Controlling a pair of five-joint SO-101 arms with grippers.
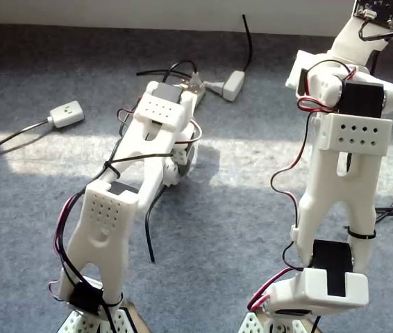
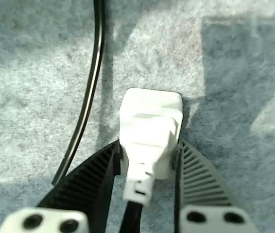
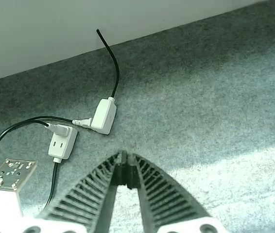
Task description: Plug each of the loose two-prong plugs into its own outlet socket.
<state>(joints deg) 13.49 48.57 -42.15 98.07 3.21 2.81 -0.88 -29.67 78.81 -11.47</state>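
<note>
high view, left arm: stretched low over the grey table, its tip well short of a white socket block near the far edge. a second socket block lies well apart to its left.
high view, right arm: raised.
left wrist view, left end effector: grasping a white socket block with a plug already in it, with the fingers pressed on both its sides.
left wrist view, plug axis: in line with the fingers. the cord end is toward the wrist and the far end is in the socket block, its prongs hidden.
right wrist view, right end effector: clenched on nothing, high above the table.
right wrist view, sockets: the white socket block lies ahead, with a two-slot block near it.
coming move: the left arm looks nearer. the plug is already in a socket, so the gripper likely lets go next.
</note>
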